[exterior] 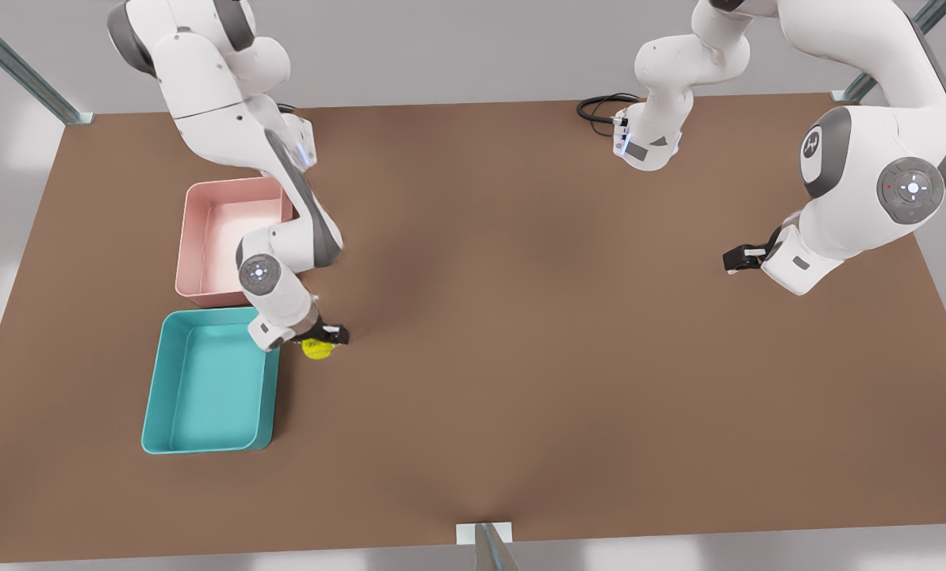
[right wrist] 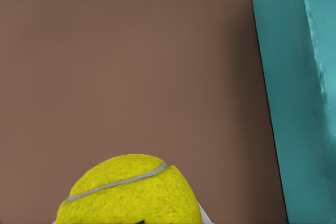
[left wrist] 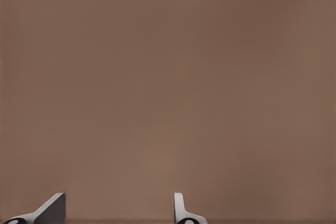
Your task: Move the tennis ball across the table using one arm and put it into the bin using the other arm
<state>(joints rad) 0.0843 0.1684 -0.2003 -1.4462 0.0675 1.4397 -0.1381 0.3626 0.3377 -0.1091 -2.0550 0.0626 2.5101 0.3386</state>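
Your right gripper point(exterior: 328, 336) sits low over the worktop point(exterior: 520, 317) just beside the teal bin point(exterior: 203, 381), at the corner nearest the pink bin point(exterior: 219, 238), and its jaws are clenched on the tennis ball point(exterior: 316, 349), which lies between them and just outside the teal bin's wall. In the right wrist view the tennis ball point(right wrist: 131, 192) sits close under the camera with the teal bin point(right wrist: 299, 93) alongside. Your left gripper point(exterior: 741, 258) waits well apart toward the front view's right, its fingers point(left wrist: 50, 211) spread apart over bare worktop.
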